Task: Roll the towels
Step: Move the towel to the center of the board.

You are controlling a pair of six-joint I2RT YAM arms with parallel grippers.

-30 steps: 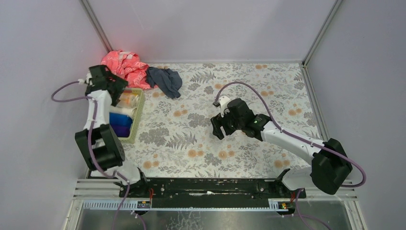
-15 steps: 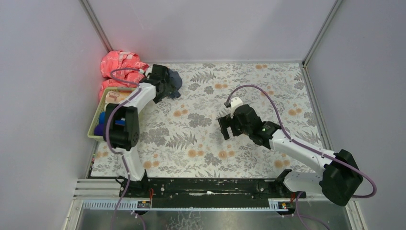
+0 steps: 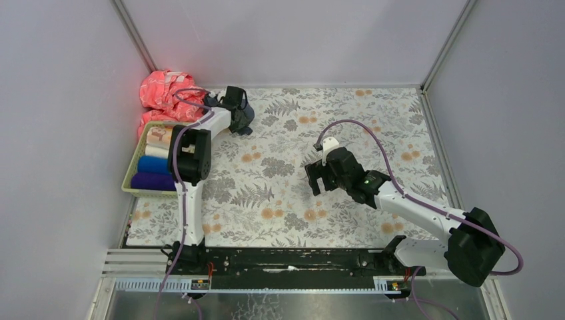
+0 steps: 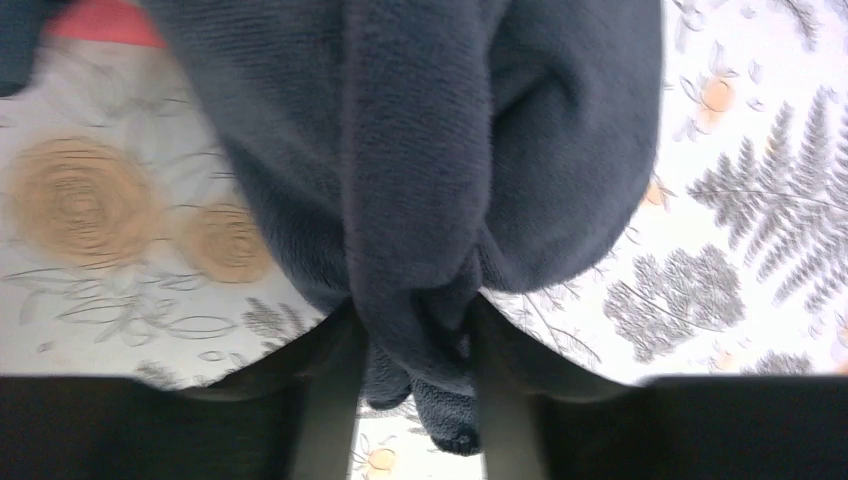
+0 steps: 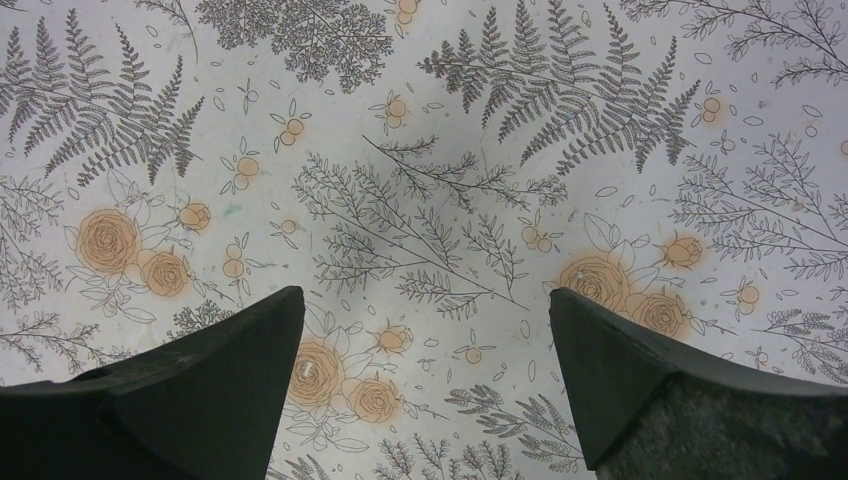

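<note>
1. Top view: left gripper (image 3: 234,108) covers most of dark grey-blue towel (image 3: 246,123); only edge bits show.
2. Left wrist view: towel cut off at top; finger pads buried in its fold.
3. Basket (image 3: 132,170): right rim behind left arm. Rolls (image 3: 153,165) partly covered; any print too small to read.
4. Right wrist view: right gripper (image 5: 425,300) fingers cut off by btm edge.
5. Pink cloth (image 4: 100,22): sliver only, blurred.

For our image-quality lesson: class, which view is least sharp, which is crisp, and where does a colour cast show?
Left wrist: the dark towel looms close, print beside it blurred. Right wrist: floral covering crisp. Top: pink cloth tints the wall red.
</note>
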